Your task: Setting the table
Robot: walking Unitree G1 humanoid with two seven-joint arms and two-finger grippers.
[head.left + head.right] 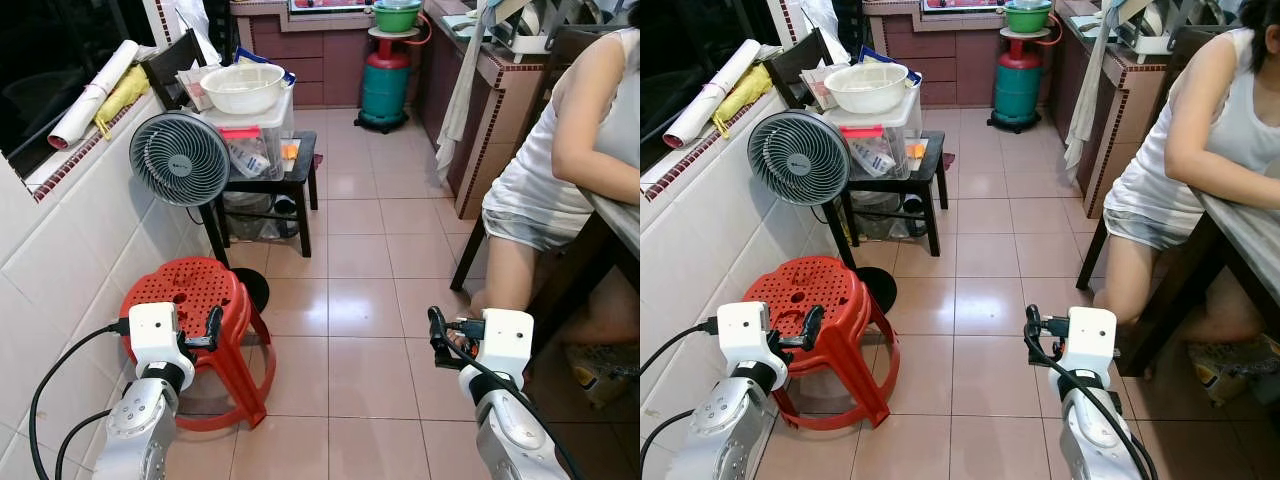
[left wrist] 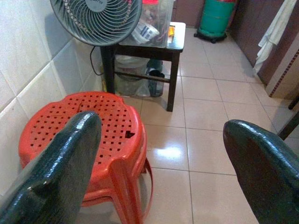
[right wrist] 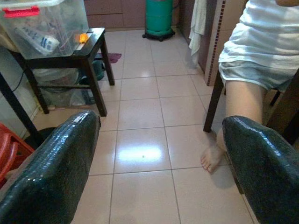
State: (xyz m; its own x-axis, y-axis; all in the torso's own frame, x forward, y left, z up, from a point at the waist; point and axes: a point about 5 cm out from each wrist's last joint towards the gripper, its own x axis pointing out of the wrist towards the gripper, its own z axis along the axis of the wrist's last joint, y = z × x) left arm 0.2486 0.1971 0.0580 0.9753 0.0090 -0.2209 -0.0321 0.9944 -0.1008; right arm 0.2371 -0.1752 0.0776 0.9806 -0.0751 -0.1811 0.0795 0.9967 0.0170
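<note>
Both grippers are hanging released: the left gripper [image 1: 212, 328] over one red stool [image 1: 195, 300], the right gripper [image 1: 437, 333] right of it, near one seated person [image 1: 560, 170].

Brightness: evenly lit room, colours clear.
Glare: a white patch of reflected light on the floor [image 3: 140, 154], beyond the stool [image 2: 93, 135]; softer sheen on the tiles towards the gas tank [image 1: 386, 85].
Dark spot: the window [image 1: 50, 60] above the stool is black.
Shadows: soft, under the side table [image 1: 270, 185] and beneath the stool.
Focus: head views sharp; in the wrist views the near black fingers [image 2: 51, 177] are large and blurred.
Distortion: wall tile lines by the stool bow slightly at the edges.
</note>
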